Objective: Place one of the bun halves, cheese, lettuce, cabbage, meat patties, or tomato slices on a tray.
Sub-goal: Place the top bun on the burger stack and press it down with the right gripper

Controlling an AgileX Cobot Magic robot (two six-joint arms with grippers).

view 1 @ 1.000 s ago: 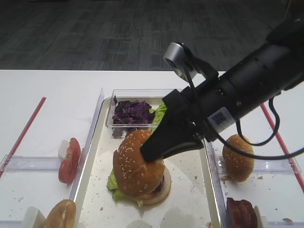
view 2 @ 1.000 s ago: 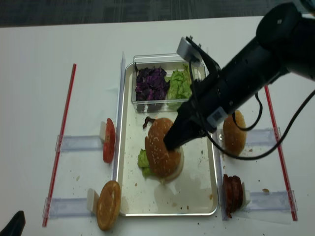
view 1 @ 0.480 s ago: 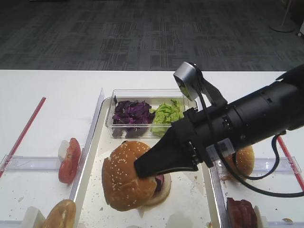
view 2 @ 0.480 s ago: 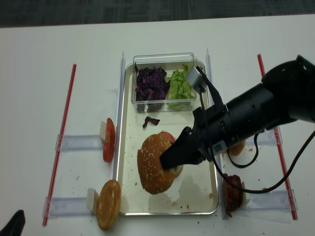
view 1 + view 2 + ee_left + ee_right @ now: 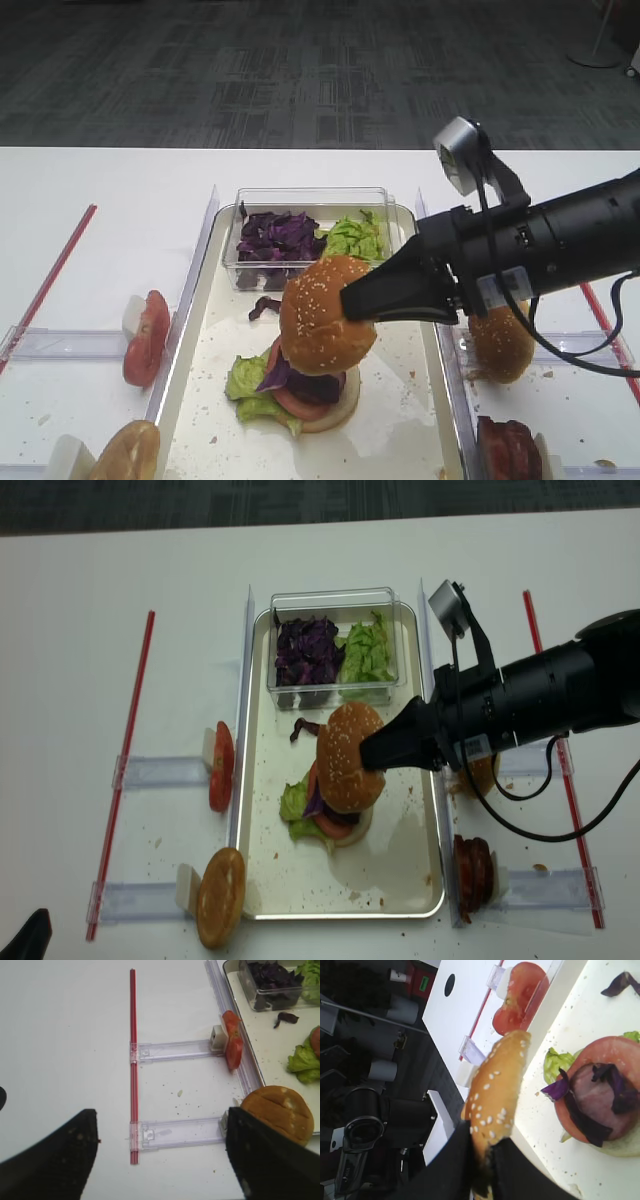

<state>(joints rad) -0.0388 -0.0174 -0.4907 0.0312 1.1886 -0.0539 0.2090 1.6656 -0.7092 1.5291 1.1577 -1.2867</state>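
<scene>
My right gripper [image 5: 352, 303] is shut on the edge of a sesame-seeded bun half [image 5: 320, 315], held tilted in the air just above a stack on the tray [image 5: 395, 870]. In the right wrist view both black fingers pinch the bun half [image 5: 500, 1090] near its rim. The stack below shows a pale bun bottom [image 5: 620, 1147], lettuce [image 5: 557, 1062], a tomato slice [image 5: 600, 1052] and a meat patty with cabbage shreds [image 5: 615, 1085] on top. My left gripper [image 5: 160, 1160] hangs open over the bare table left of the tray.
A clear tub at the tray's far end holds cabbage [image 5: 277, 237] and lettuce [image 5: 352, 238]. Left holders carry a tomato slice [image 5: 147, 335] and a seedless bun [image 5: 125, 452]. Right holders carry another sesame bun [image 5: 500, 340] and a meat patty [image 5: 508, 448]. Red strips border both sides.
The right gripper lowered the bun half toward the stack. The fillings are now uncovered. The left gripper stayed put.
</scene>
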